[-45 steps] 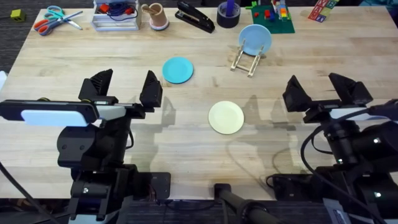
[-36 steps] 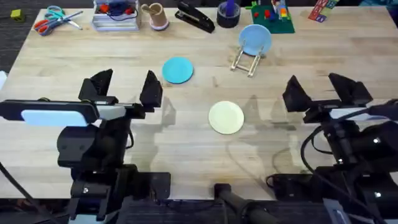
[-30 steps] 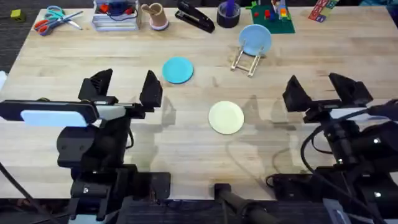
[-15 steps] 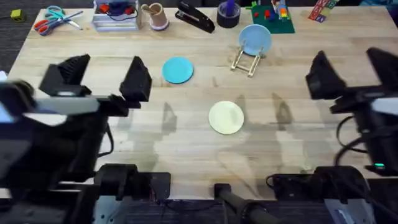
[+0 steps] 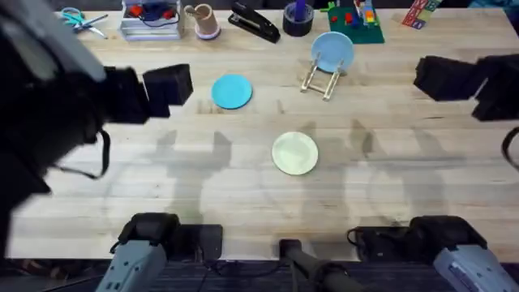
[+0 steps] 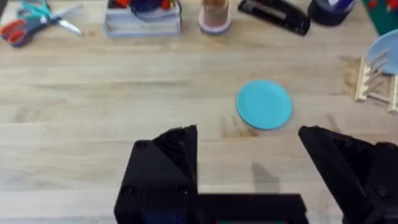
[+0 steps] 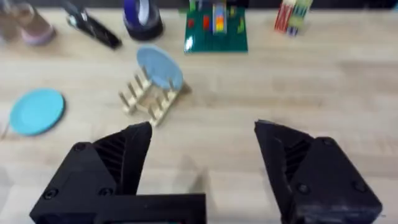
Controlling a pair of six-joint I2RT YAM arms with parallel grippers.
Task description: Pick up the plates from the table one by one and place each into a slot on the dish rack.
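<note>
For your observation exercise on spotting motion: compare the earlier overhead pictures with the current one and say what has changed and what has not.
Both arms have risen toward the camera and swung outward: the left gripper now sits slightly farther from the teal-blue plate, the right gripper farther forward at the right edge. Both are open and hold nothing. The teal-blue plate, the cream-yellow plate and the dish rack with its sky-blue plate have stayed put.

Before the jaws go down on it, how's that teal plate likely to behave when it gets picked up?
The teal plate lies flat on the table, so it probably gives little edge to grip and may slide when nudged. It looks thin and rigid, likely light. The pale yellow plate would probably handle the same.
</note>
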